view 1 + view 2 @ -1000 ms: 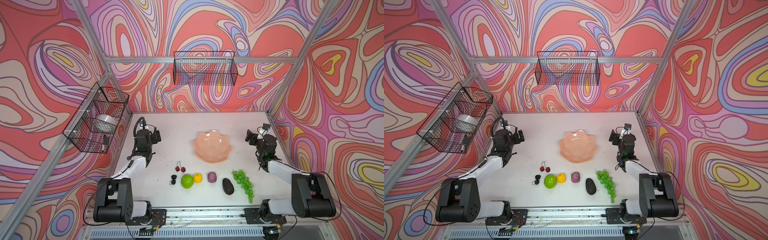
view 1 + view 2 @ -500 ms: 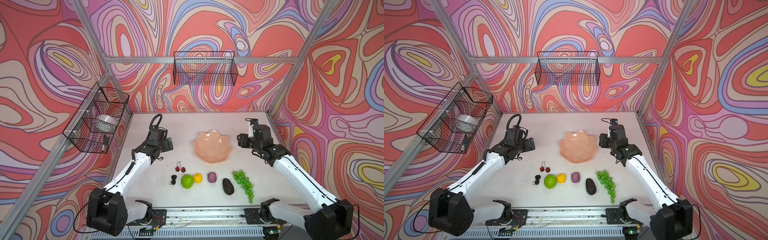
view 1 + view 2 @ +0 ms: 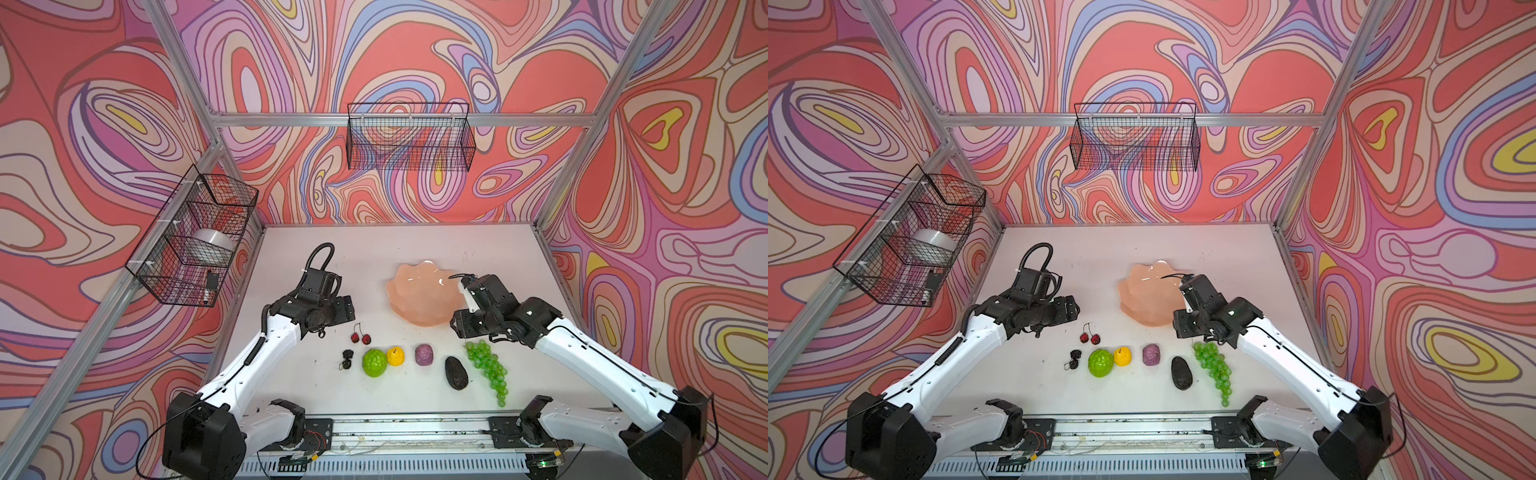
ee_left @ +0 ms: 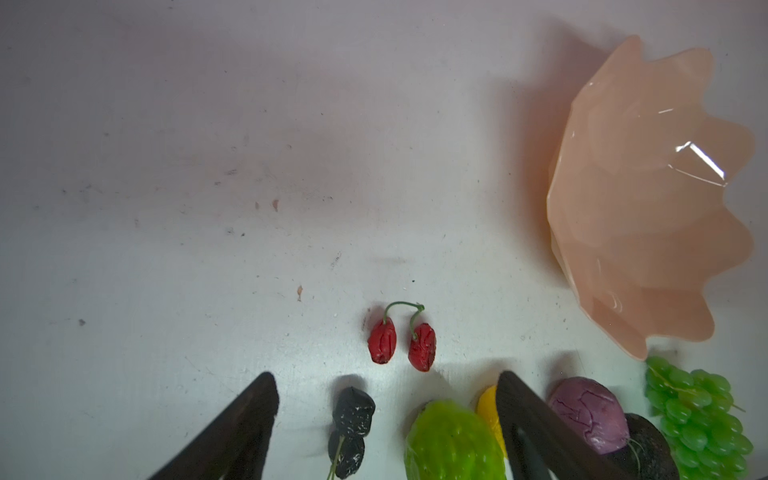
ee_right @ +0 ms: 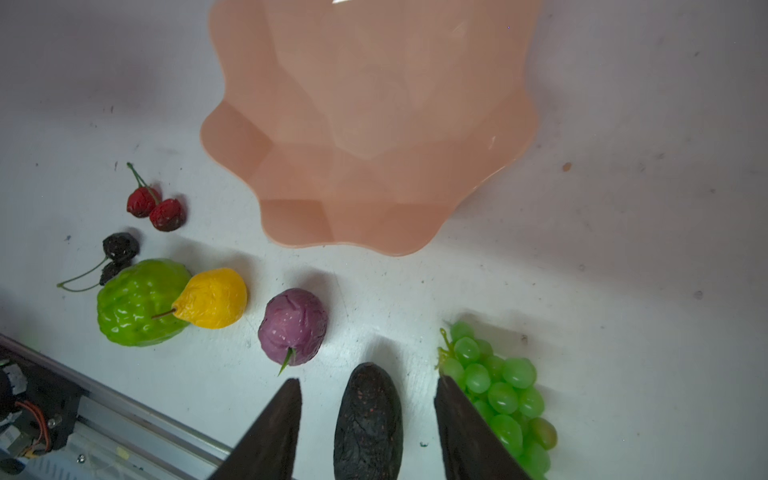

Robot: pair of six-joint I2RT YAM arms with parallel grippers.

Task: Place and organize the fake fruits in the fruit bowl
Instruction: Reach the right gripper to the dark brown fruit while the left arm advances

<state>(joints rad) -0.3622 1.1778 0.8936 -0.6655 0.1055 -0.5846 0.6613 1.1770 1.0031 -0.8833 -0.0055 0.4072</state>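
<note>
The peach-pink fruit bowl point(image 3: 419, 291) point(image 5: 374, 124) stands empty mid-table. In front of it the fake fruits lie in a row: black berries point(image 3: 347, 359), lime-green ball point(image 3: 374, 363), yellow fruit point(image 3: 395, 356), purple ball point(image 3: 424, 354), avocado point(image 3: 456, 372), grape bunch point(image 3: 488, 370), with the cherry pair point(image 3: 360, 337) just behind. My left gripper point(image 4: 386, 376) hovers open behind the cherries, above the berries and green ball. My right gripper point(image 5: 368, 380) is open by the bowl's right front rim; the avocado point(image 5: 368, 419) shows between its fingers, untouched.
A wire basket point(image 3: 195, 241) on the left wall holds a silver metal bowl point(image 3: 212, 245). Another wire basket point(image 3: 409, 137) hangs on the back wall. An aluminium rail point(image 3: 415, 428) with the arm bases runs along the table's front edge.
Both arms have swung in from the table's sides and forward toward the fruit row. The right jaws have narrowed somewhat, the left ones slightly.
</note>
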